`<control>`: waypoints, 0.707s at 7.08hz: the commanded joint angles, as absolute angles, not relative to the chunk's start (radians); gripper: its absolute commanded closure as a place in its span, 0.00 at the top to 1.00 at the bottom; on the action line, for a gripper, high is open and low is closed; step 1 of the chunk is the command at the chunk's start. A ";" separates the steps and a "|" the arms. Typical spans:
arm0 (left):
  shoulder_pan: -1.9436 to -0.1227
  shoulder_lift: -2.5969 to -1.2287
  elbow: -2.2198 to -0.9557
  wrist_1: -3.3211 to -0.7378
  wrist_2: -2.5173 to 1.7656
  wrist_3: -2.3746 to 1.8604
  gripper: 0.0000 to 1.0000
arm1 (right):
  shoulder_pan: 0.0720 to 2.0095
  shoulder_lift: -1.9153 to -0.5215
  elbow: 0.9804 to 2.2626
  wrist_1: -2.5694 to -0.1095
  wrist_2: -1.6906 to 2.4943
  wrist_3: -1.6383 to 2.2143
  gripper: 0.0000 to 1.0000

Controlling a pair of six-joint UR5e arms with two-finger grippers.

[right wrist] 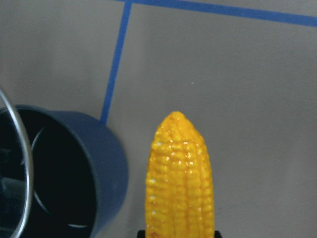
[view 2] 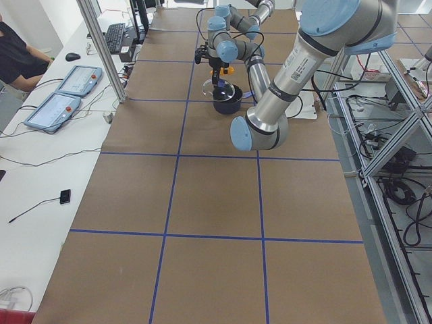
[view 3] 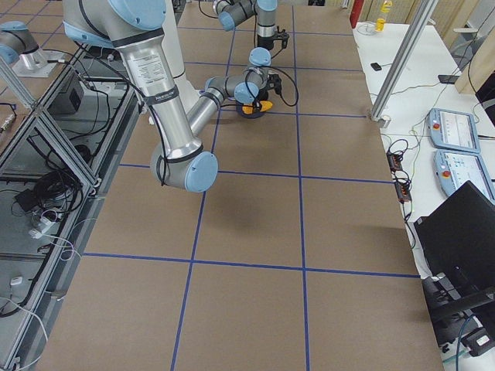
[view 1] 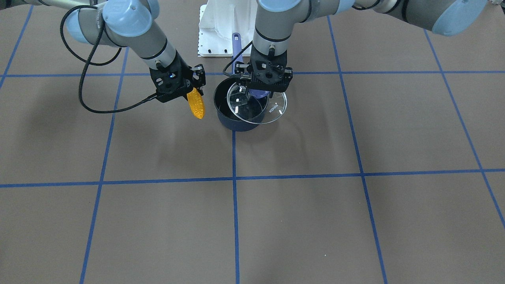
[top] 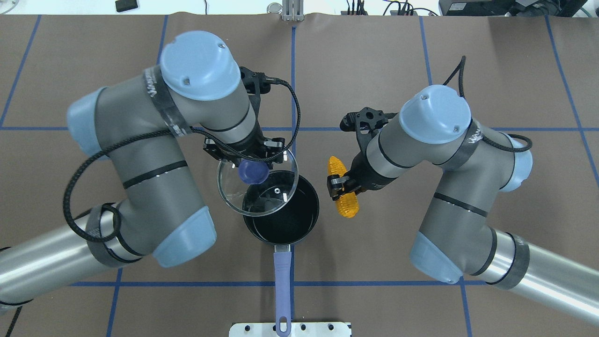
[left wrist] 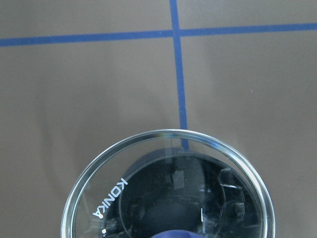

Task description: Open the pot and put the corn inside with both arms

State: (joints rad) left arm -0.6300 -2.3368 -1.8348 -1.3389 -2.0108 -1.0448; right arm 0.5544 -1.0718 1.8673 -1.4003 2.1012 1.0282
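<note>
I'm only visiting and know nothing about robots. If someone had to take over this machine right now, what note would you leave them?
Left gripper: shut on the lid's knob. It holds the lid up and off to one side, overlapping part of the pot's mouth.
Right gripper: shut on the corn, held in the air beside the pot, not over it.
Pot: on the table, nothing visible inside, handle toward the robot.
Done: lid raised, corn picked up.
Left: probably swing the lid clear, carry the corn over the opening and release it inside.
</note>
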 commanded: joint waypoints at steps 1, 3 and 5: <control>-0.739 -2.278 -1.856 -1.333 -2.075 -0.922 0.56 | 0.477 -0.973 1.862 -1.427 2.066 1.069 0.40; -0.782 -2.241 -1.856 -1.335 -2.080 -0.847 0.56 | 0.391 -0.933 1.842 -1.422 1.969 1.071 0.50; -0.811 -2.176 -1.864 -1.347 -2.083 -0.737 0.56 | 0.388 -0.933 1.847 -1.416 1.968 1.069 1.00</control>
